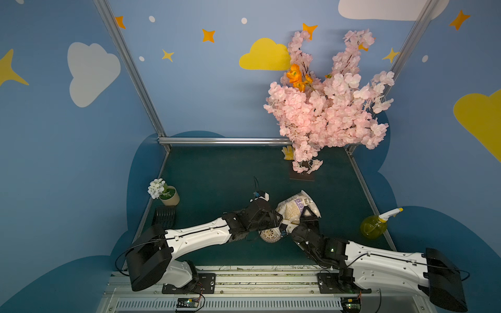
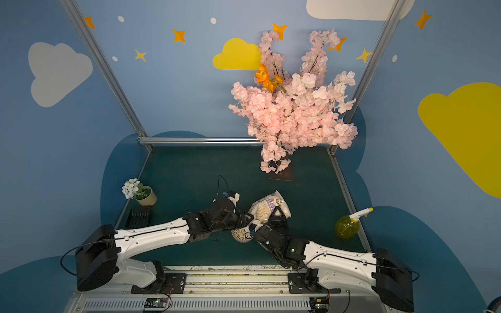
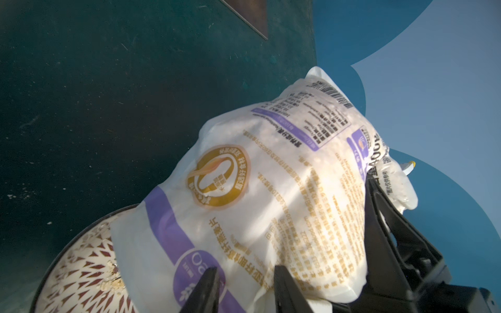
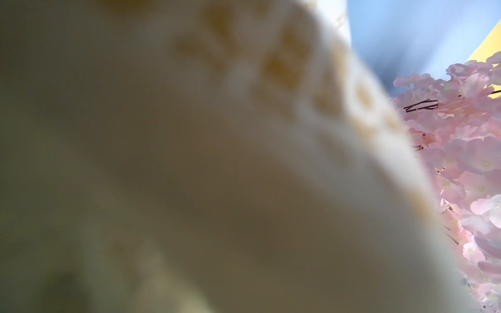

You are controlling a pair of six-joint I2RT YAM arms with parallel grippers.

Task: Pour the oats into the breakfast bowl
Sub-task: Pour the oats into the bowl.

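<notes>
Holding the bag of oats (image 1: pixel 296 206) aloft between two tools, lower centre of both top views, slightly right of the frame's middle and clear of the green desk (image 1: pixel 217 176). Holding it tilted, barcode end pointing toward the upper right, purple-banded end dipping toward the lower left. Pinching that lower end with the left tool (image 3: pixel 244 273), a black finger pressing on either side of the crinkled film, so grasping the bag rather than standing released. Clenching the right tool (image 1: pixel 307 214) on the bag's fuller half, higher and further right in frame, with one of its fingers (image 3: pixel 385 216) lying flat against the bag's side in the left wrist view. Pressing the bag so close to the right wrist lens as to be filling nearly that whole view with a cream blur, only pink blossoms (image 4: pixel 461 162) peeking past its edge. Hanging the low end over the breakfast bowl (image 1: pixel 269 236), sitting on the desk just below the left tool in frame and half hidden under the left wrist. Overlapping the bowl's rim with the bag's lower corner in the left wrist view, touching or just above being impossible to tell. Showing a few pale flakes on the lattice right beside the bag's edge. Standing well apart from all this: a yellow spray bottle (image 1: pixel 374 226) at the right edge of the desk, a small flower pot (image 1: pixel 169 196) at the left.
</notes>
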